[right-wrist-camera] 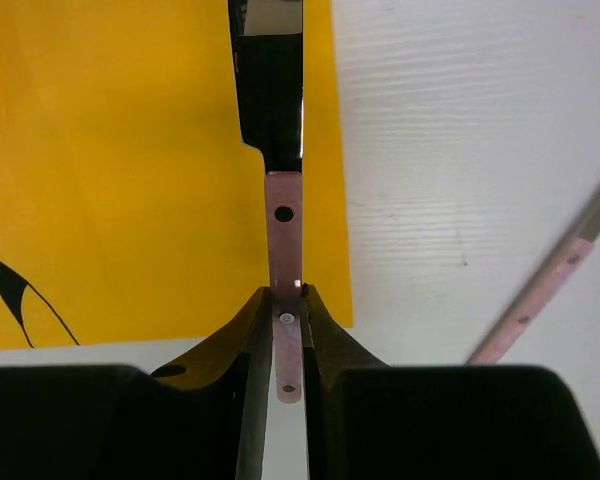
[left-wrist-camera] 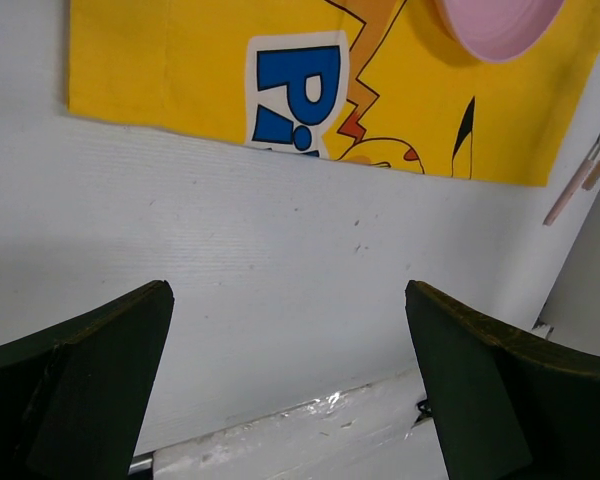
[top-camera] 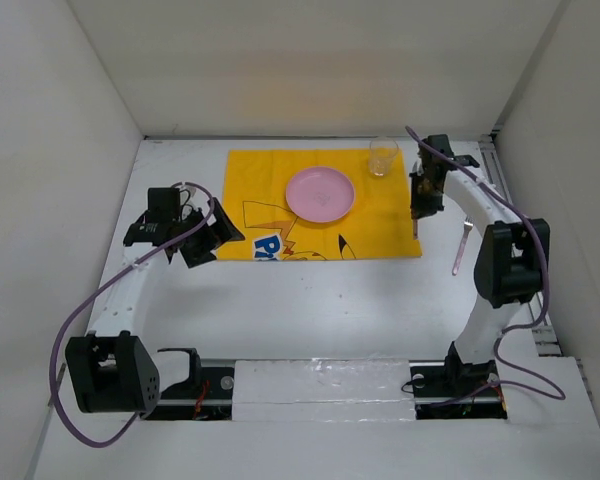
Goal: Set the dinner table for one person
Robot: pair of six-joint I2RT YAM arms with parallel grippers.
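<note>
Partly set: bench (top-camera: 310,300) spanning the whole enclosure, with placemat (top-camera: 270,175), plate (top-camera: 320,193) and glass (top-camera: 383,157) on it.
Clamped in right fingers (right-wrist-camera: 245,330) over placemat's right edge: knife (right-wrist-camera: 283,220), not yet laid. Loose further right: fork-like utensil (top-camera: 461,247). Spread wide, holding nothing: left fingers (left-wrist-camera: 100,350).

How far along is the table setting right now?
Done: the pink plate sits on the yellow placemat, the glass at its far right corner. In hand: the right gripper is shut on a knife at the placemat's right edge. To do: the fork lies on the dinner table beside the placemat; the left gripper is open, empty.
</note>
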